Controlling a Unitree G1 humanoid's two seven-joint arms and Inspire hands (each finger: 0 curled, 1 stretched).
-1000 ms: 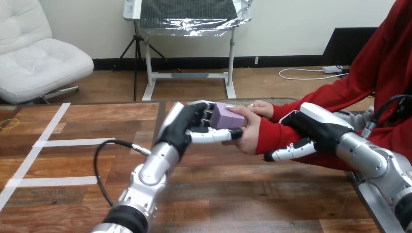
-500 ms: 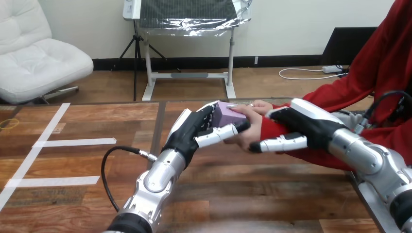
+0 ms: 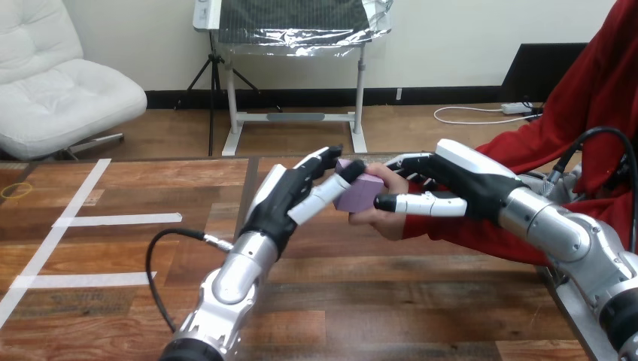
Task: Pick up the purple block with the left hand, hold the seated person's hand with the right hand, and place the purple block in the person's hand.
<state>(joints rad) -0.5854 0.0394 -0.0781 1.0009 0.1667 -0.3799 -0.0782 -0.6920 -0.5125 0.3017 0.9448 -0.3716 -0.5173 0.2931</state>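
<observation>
We see the purple block [image 3: 360, 194] lying in the person's hand [image 3: 381, 219], raised above the worktop [image 3: 376, 301] near its far edge, right of the middle. The person's fingers reach over the block's right side. Our left hand [image 3: 284, 197] comes in from the near left. Its fingers [image 3: 325, 159] are stretched almost straight beside the block's left face, and the thumb tip touches the block's upper corner without closing on it. Our right hand [image 3: 470, 180] comes from the right edge and opens around the person's hand. The thumb lies across the front of it and the fingers curl over the back.
</observation>
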